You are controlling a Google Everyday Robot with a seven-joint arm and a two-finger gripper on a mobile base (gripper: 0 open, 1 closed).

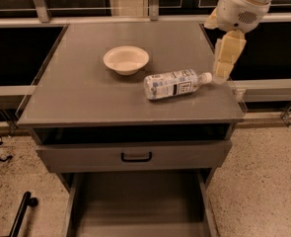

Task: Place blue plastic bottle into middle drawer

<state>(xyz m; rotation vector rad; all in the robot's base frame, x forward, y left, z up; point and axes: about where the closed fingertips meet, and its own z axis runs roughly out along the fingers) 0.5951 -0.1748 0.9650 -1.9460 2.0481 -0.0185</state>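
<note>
The blue plastic bottle lies on its side on the grey cabinet top, right of centre, with its white cap pointing right. My gripper hangs down from the upper right, its cream tip just right of the cap and well above the top's right edge. It holds nothing. The middle drawer is pulled out at the bottom of the view and shows a plain grey floor with low side walls.
A cream bowl stands on the top, left of and behind the bottle. A grey drawer front with a black handle sits just under the top. A railing runs behind the cabinet. Speckled floor lies on both sides.
</note>
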